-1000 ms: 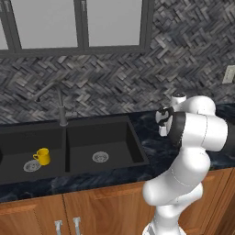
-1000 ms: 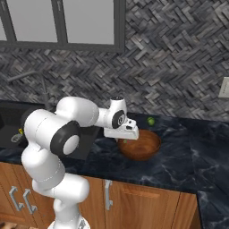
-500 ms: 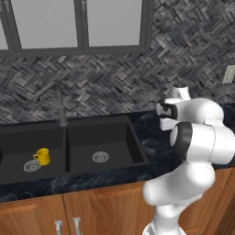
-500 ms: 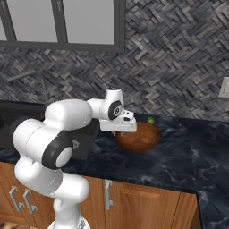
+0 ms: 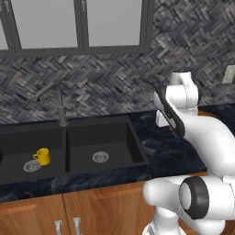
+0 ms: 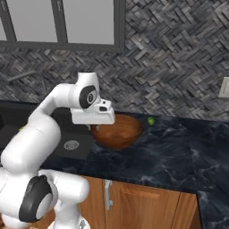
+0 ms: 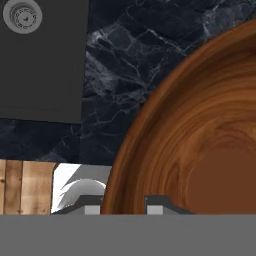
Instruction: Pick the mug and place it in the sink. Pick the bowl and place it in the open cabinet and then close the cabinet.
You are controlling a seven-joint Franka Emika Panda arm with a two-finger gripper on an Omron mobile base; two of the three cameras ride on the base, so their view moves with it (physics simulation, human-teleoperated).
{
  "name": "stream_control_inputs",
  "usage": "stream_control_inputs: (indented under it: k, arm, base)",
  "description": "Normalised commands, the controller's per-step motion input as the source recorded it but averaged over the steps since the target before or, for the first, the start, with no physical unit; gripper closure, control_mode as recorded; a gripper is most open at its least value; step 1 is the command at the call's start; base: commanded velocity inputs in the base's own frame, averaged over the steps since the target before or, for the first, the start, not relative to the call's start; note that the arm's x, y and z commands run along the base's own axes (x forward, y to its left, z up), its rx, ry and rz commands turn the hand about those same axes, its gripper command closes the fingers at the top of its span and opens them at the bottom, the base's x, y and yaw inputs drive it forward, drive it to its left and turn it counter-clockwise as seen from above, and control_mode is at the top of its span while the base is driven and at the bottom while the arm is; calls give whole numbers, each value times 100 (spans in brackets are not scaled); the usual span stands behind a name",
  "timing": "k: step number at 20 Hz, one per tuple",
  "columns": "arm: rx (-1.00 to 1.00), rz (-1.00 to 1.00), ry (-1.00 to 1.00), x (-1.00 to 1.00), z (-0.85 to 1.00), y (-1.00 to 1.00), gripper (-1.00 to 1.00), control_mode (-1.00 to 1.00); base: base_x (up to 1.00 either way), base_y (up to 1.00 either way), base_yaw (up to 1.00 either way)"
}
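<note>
End effector clamped on the bowl rim — bowl held above the table; mug sits in the sink.

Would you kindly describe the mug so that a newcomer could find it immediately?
Start at the black double-basin sink set in the dark marble counter. In its left basin, beside the round metal drain, stands the mug. It is small, bright yellow, with a side handle: the only yellow thing there.

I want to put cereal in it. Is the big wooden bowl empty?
Empty as far as shown: the hand view shows bare wood inside the bowl.
</note>
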Motion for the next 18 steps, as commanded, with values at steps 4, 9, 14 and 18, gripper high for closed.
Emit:
stream_control_inputs:
  k: [4, 9, 14, 18]
  arm:
    - [3, 12, -3, -95, 32, 29, 100, -100]
    - [1, 12, -1, -23, 0, 1, 100, -100]
    - [0, 0, 0, -1, 0, 0, 100, -100]
    - [0, 0, 0, -42, 0, 23, 100, -100]
  base:
    - [0, 0, 0]
    - [0, 0, 0]
    - [0, 0, 0]
    - [0, 0, 0]
